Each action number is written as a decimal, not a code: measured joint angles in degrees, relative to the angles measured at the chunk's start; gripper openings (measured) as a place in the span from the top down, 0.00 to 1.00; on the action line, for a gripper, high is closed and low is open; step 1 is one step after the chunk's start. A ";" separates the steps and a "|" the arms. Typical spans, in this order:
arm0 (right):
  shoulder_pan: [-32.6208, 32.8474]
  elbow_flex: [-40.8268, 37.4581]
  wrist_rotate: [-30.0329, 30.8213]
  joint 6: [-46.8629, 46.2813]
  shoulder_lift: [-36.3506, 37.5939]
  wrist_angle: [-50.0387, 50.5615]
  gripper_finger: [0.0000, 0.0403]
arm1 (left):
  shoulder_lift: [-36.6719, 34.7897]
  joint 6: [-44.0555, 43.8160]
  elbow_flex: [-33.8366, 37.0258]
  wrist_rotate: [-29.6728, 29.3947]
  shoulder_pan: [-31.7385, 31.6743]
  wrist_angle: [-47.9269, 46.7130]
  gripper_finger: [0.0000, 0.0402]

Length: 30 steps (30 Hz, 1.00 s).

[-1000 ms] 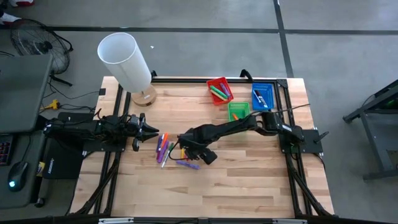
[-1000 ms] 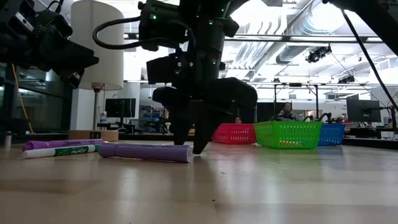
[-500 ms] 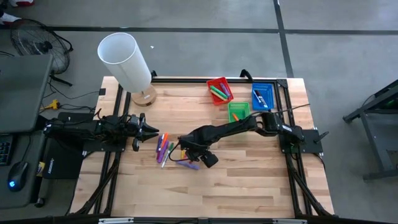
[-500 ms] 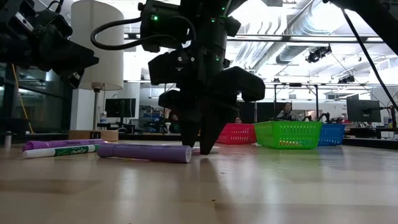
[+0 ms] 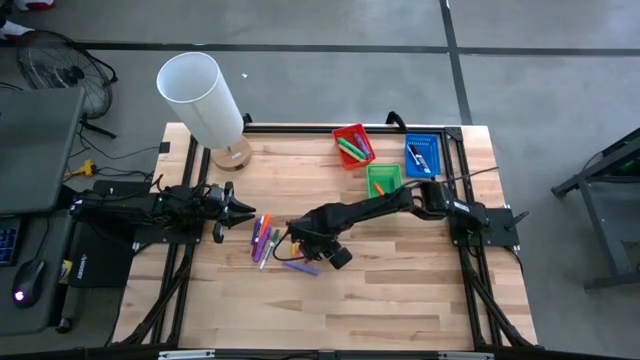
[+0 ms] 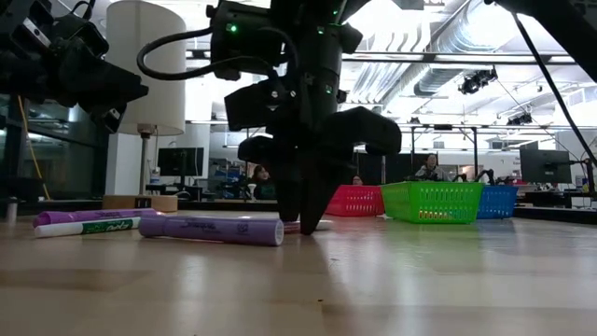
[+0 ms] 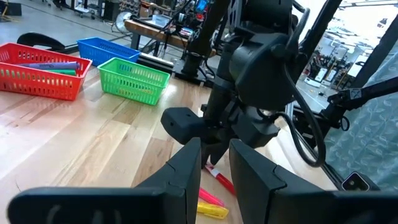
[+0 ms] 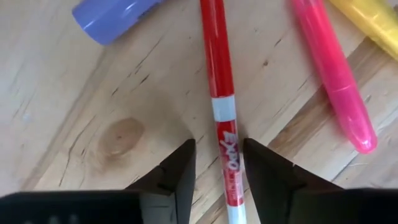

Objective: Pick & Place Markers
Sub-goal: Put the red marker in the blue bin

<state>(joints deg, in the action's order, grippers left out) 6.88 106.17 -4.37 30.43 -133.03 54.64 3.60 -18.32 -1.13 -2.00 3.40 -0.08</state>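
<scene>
Right gripper (image 8: 214, 163) is down on the desk (image 5: 400, 290) at the marker pile, well apart from the red tray (image 5: 353, 146); jaws spread, straddling a red marker (image 8: 219, 93), not yet pinching it; judgement: close squarely on the barrel, keep tips clear of the pink marker (image 8: 336, 81) and purple marker (image 6: 213, 230), then lift straight; left gripper (image 5: 243, 210) waits beside the pile, farther from the tray, jaws slightly parted, empty.
</scene>
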 joint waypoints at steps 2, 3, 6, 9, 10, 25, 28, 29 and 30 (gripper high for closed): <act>0.16 0.05 0.01 0.61 -0.59 -0.14 0.70 | 0.00 -0.01 0.00 0.02 0.00 0.00 0.79; 0.21 0.07 0.03 0.99 -0.74 -0.21 0.71 | 0.00 0.00 0.01 0.00 0.00 0.00 0.79; 0.30 0.15 0.20 1.65 -1.39 -0.46 0.71 | 0.00 -0.01 0.02 0.00 0.00 0.00 0.79; 0.36 0.13 0.19 1.60 -1.62 -0.49 0.71 | 0.00 0.00 0.00 0.02 0.00 0.00 0.79; 0.48 0.11 0.39 1.60 -1.78 -0.49 0.71 | 0.00 -0.01 0.02 0.00 0.00 0.00 0.79; 1.09 -0.04 0.71 1.60 -1.97 0.21 0.90 | 0.01 0.01 0.00 0.02 0.00 0.00 0.79; 1.09 -0.04 0.65 1.60 -1.97 0.23 0.93 | 0.00 -0.01 0.01 0.02 0.00 0.00 0.79; 1.09 -0.05 0.61 1.60 -1.97 0.23 0.94 | 0.00 0.01 0.00 0.02 0.00 0.00 0.79; 1.09 -0.07 0.60 1.60 -1.97 0.25 0.94 | 0.00 0.01 0.02 0.02 0.00 0.00 0.79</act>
<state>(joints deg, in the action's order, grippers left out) 7.97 106.10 -3.77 32.03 -135.00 54.89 3.60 -18.31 -1.11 -1.98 3.40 -0.08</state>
